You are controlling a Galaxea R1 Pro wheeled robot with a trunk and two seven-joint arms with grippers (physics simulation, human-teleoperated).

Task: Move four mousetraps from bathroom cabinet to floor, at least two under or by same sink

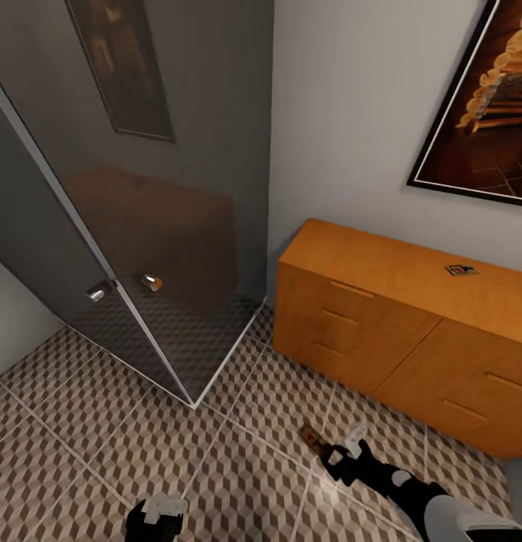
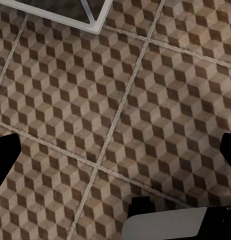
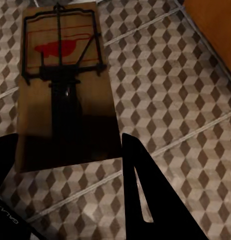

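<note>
Head view of a bathroom corner: the bathroom floor (image 1: pixel 238 474) is laid in large square tiles printed with a brown, beige and white cube pattern, divided by thin pale grout lines. A low orange-brown wooden cabinet (image 1: pixel 381 301) with a smooth flat top and bar-handled drawers stands against the pale wall; one small flat mousetrap (image 1: pixel 461 269) lies on its top, well apart from the front edge. To its left, a smoked-glass shower enclosure (image 1: pixel 163 248) with pale frame strips and two chrome knobs (image 1: pixel 150 282) reflects the cabinet. One dark-framed picture hangs on the wall. The right gripper (image 1: pixel 332 448), black with a white segment, is high over the tiles in front of the cabinet, its fingers (image 3: pixel 150 200) closed on a second mousetrap (image 3: pixel 65 85): a tan rectangular board carrying a dark wire bar and spring and a red mark, held by one short end and level well above the floor. Pale lettering on one finger begins 'GALAX'; how it ends is too small to read. The left gripper (image 2: pixel 115 150) hangs over bare tiles, its dark fingers (image 2: pixel 5 155) spread wide apart, grasping nothing
</note>
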